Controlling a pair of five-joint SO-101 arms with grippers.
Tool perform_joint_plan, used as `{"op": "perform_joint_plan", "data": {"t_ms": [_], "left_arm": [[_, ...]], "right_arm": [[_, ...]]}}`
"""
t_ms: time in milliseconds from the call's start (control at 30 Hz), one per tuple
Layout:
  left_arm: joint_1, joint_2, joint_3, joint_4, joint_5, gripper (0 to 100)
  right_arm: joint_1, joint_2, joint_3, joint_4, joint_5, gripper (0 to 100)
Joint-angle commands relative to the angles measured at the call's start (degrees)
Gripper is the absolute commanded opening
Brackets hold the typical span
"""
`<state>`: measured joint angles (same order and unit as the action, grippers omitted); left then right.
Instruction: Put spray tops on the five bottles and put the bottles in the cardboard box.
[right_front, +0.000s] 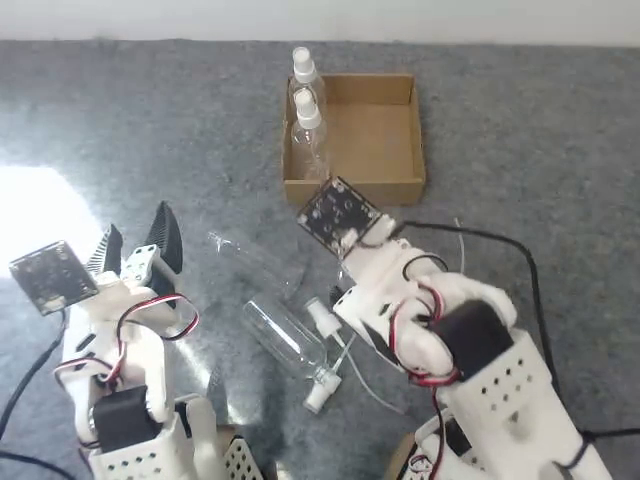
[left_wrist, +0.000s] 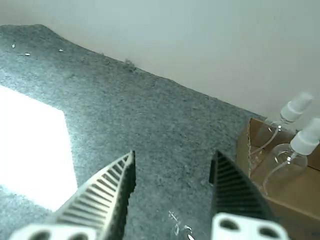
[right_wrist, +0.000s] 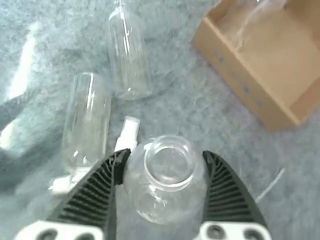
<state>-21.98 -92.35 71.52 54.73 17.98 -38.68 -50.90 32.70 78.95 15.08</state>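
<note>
The right pincer (right_wrist: 166, 154) clamps an uncapped clear bottle (right_wrist: 167, 172), while the left pincer (left_wrist: 174, 156) gapes wide over grey carpet (left_wrist: 125, 100).

We see a tabletop (right_front: 540, 130) covered in grey, felt-like fabric. A pale wall (right_front: 150, 18) runs along the tabletop's far edge. A bright patch of light (right_front: 40, 215) lies on the tabletop's left side, and a few white specks (left_wrist: 27, 53) dot the tabletop near its far edge.
</note>
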Motion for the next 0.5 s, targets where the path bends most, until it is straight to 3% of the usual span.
{"op": "perform_joint_plan", "data": {"t_ms": [0, 333, 467], "left_arm": [[-0.18, -0.44, -1.10, -0.70, 0.26, 22], [0.62, -0.44, -1.27, -0.70, 0.26, 22], [5.27, -0.26, -1.45, -0.53, -5.19, 22]], "right_arm": [[0.04, -7.25, 7.38, -9.98, 4.04, 9.1], [10.95, -12.00, 19.78, -20.62, 3.96, 8.7], [15.69, -12.00, 20.75, -21.14, 3.87, 8.7]]}}
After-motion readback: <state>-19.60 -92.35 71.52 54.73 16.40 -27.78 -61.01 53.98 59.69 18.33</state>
